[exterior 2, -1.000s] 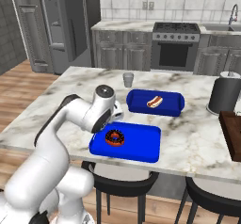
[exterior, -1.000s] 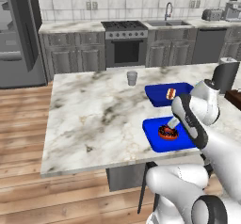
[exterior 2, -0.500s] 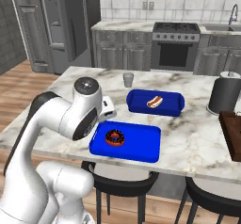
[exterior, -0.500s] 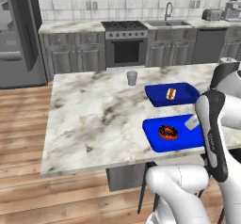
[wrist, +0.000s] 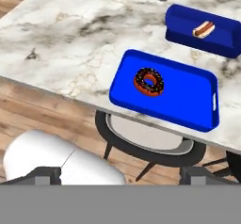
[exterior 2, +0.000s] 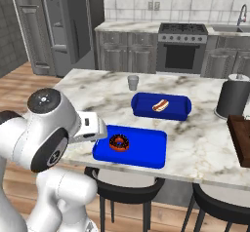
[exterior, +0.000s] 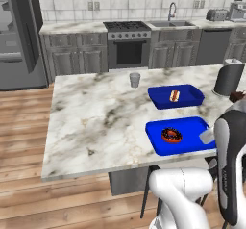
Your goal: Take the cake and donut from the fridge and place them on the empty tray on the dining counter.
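The donut (exterior: 171, 135) (exterior 2: 118, 143) (wrist: 149, 81), an orange-red ring with dark glaze, lies on the flat blue empty tray (exterior: 192, 142) (exterior 2: 146, 150) (wrist: 188, 100) near the front edge of the marble dining counter (exterior: 96, 117) (exterior 2: 195, 143). My gripper (wrist: 121, 173) is open and holds nothing, drawn back off the counter's edge, looking down at the tray from above the floor. Its dark fingertips (wrist: 47, 173) stand wide apart. The white hand (exterior 2: 90, 126) (exterior: 207, 135) hangs beside the tray's near end. The fridge (exterior: 19, 35) (exterior 2: 53, 26) stands at the far left. The cake is out of view.
A deeper blue tray with a hot dog (exterior: 175, 96) (exterior 2: 161, 105) (wrist: 202, 29) sits behind the flat tray. A grey cup (exterior: 135, 79) (exterior 2: 133, 82), a dark canister (exterior: 228, 76) (exterior 2: 233, 98) and a brown wooden tray (exterior 2: 241, 138) share the counter. A stool (wrist: 146, 143) stands under its edge.
My hand has lifted away from the donut and swung back off the tray towards my body. The donut stays lying on the tray.
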Robot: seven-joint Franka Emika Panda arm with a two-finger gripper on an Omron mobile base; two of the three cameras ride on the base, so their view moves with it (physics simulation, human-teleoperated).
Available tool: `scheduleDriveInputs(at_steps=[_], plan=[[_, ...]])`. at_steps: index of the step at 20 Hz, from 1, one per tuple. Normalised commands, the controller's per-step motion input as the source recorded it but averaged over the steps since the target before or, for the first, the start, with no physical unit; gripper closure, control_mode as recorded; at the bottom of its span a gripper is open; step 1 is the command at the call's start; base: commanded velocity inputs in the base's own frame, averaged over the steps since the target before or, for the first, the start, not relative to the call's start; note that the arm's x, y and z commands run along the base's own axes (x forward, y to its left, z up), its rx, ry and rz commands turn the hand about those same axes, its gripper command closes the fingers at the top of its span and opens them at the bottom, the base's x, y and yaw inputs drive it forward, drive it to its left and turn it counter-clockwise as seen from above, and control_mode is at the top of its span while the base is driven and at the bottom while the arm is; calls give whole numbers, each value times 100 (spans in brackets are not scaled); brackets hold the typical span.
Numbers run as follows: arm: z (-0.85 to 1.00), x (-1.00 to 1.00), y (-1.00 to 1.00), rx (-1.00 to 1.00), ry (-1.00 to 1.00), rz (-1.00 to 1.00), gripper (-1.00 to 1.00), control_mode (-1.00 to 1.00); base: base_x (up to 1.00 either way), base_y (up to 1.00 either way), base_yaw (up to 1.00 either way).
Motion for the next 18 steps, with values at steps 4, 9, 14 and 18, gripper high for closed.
scheduleDriveInputs(at_steps=[4, 9, 14, 18], plan=[[3, -74, 16, 0, -12, -30, -100, -100, 0, 0, 0], [10, -63, 13, 0, -13, -25, -100, -100, 0, 0, 0], [8, -18, 0, 0, -7, -1, -100, 100, -23, 2, 0], [0, 0, 0, 0, 0, 0, -100, 100, -55, 6, 11]])
